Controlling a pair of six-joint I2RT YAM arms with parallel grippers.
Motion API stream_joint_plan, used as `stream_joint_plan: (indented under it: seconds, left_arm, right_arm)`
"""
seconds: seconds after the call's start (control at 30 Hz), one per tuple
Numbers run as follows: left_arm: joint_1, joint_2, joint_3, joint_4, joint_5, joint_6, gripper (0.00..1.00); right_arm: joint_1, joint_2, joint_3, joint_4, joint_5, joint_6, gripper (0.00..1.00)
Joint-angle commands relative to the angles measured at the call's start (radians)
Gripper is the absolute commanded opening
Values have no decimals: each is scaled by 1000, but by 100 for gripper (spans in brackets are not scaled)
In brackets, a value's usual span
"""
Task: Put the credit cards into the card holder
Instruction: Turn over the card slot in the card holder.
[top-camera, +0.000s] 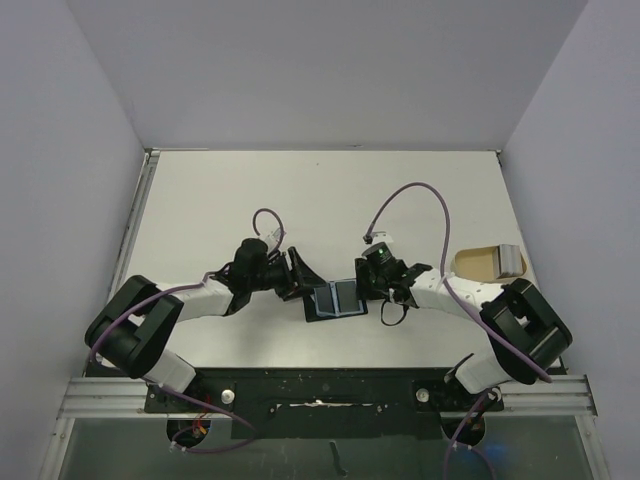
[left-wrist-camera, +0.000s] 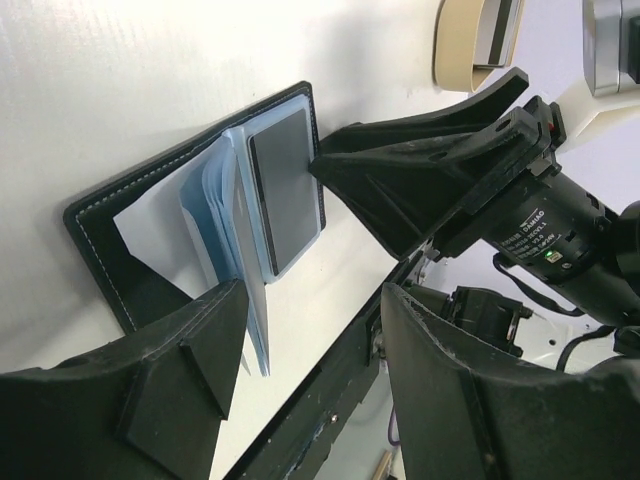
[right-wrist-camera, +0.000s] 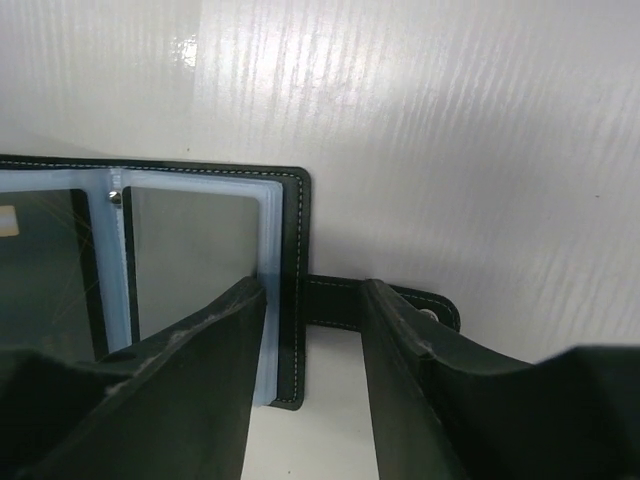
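Card holder (top-camera: 337, 298) lay open on the table (top-camera: 300, 200), right between the two claws. I saw the left claw (left-wrist-camera: 312, 300) spread wide with nothing in it, its tips just beside the floppy clear pockets (left-wrist-camera: 225, 220). The right claw (right-wrist-camera: 312, 290) was spread too, not squeezing. It stood over the holder's right edge, by the snap tab (right-wrist-camera: 415, 298). One dark card (left-wrist-camera: 285, 190) sat in a pocket. Well off to the right, a grey card (top-camera: 512, 260) lay in a tan tray (top-camera: 470, 262). I thought the cards would be light, thin, stiff and slippery, so best pinched by one short edge. The soft pockets would bend, so one claw should hold them down.
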Motion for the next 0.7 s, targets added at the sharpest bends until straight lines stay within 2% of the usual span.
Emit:
stream_joint_plan:
  seconds: [0.0, 0.23, 0.67]
  left_arm:
    - [-13, 5, 57, 50, 7, 10, 55]
    - [-29, 30, 73, 58, 8, 7, 55]
    - [-45, 52, 89, 71, 4, 2, 55]
  right_arm:
    - [-4, 6, -39, 117, -72, 22, 40]
    - [14, 8, -94, 200, -142, 65, 37]
    - [74, -2, -99, 242, -171, 115, 37]
